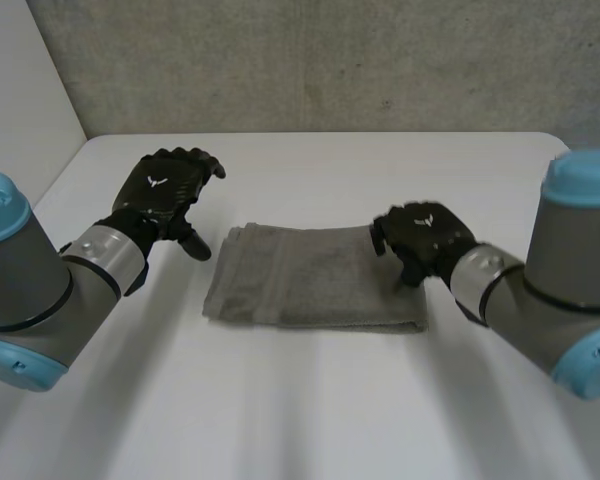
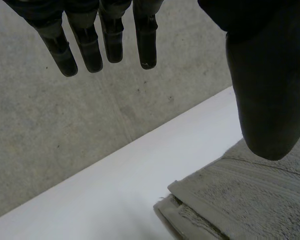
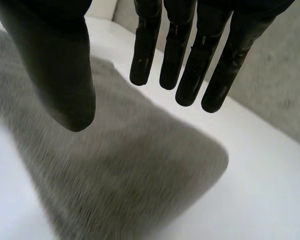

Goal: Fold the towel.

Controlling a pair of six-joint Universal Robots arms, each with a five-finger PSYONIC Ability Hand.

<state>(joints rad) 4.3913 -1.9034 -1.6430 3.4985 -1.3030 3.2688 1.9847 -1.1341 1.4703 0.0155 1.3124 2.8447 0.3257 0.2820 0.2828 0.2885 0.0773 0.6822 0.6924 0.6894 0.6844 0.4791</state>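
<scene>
Lying flat near the middle of the white table (image 1: 380,160), the grey towel (image 1: 315,277) is sitting as a long rectangle, and at its left end you are looking at no fewer than 2 stacked layers. Your left hand (image 1: 165,192) is hovering just off that left end, clear of the cloth, with its fingers (image 2: 90,50) hanging straight and its thumb spread wide; it is gripping nothing. Your right hand (image 1: 420,238) is hanging over the towel's right end, fingers (image 3: 185,60) straight and apart from the thumb, likewise carrying nothing. I am judging the cloth to be light, soft and limp with a grippy pile: it is going to sag and drag rather than hold shape, and loose layers are likely to slide apart. You are best pinching through every layer at the 2 corners of 1 short end, thumb beneath and fingers on top, so the stack is travelling together.
</scene>
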